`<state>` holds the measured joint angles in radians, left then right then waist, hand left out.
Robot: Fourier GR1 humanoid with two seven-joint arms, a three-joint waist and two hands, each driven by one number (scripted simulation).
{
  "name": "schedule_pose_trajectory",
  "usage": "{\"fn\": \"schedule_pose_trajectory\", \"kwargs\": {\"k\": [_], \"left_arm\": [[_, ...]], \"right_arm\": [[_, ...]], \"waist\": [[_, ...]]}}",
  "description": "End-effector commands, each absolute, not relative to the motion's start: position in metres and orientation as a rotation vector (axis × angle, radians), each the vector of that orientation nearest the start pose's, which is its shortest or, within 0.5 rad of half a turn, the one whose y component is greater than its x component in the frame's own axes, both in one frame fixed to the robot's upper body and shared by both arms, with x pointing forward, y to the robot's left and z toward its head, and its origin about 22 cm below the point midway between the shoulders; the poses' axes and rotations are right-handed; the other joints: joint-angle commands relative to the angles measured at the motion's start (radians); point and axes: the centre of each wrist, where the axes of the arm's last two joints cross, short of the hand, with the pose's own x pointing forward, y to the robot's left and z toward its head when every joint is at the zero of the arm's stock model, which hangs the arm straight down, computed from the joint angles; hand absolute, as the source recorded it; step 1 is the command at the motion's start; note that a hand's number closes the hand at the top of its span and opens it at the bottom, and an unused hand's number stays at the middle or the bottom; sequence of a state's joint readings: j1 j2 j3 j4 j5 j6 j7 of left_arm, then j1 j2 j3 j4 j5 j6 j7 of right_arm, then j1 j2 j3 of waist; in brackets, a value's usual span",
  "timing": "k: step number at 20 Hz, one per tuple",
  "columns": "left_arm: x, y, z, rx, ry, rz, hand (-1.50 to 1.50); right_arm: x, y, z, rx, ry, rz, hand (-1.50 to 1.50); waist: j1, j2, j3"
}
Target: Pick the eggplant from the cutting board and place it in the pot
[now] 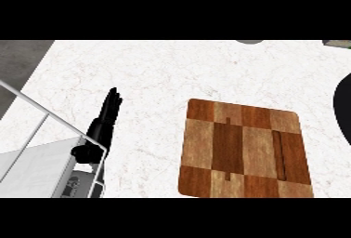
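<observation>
Nearest, at the left, one left hand (104, 122) shows over the white bench (144, 74), its fingers (112, 100) straight and released, grasping nothing. The right hand is not in view. Just beside, to the right, lies one wooden cutting board (243, 151), flat on the bench. No eggplant shows on it, and I cannot say where the eggplant is. Farther, at the right edge, one dark curved shape (343, 109) may be the pot, but this is not sure. An eggplant is, I judge, light, fairly stiff, with smooth slippery skin; the hand should take it around the thick middle.
</observation>
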<state>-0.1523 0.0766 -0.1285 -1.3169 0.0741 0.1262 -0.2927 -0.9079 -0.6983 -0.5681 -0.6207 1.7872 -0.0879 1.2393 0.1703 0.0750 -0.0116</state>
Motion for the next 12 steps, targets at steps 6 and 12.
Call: {"fn": "schedule_pose_trajectory", "kwargs": {"k": [6, 12], "left_arm": [[0.274, 0.199, -0.015, 0.004, -1.773, -0.041, 0.00], [0.270, 0.216, -0.017, 0.025, -1.745, -0.020, 0.00]], "right_arm": [[0.387, -0.459, 0.185, -1.875, 0.253, -0.513, 1.50], [0.388, -0.452, 0.158, -1.756, 0.227, -0.547, 1.50]], "waist": [[-0.048, -0.033, 0.018], [-0.077, -0.047, 0.018]]}}
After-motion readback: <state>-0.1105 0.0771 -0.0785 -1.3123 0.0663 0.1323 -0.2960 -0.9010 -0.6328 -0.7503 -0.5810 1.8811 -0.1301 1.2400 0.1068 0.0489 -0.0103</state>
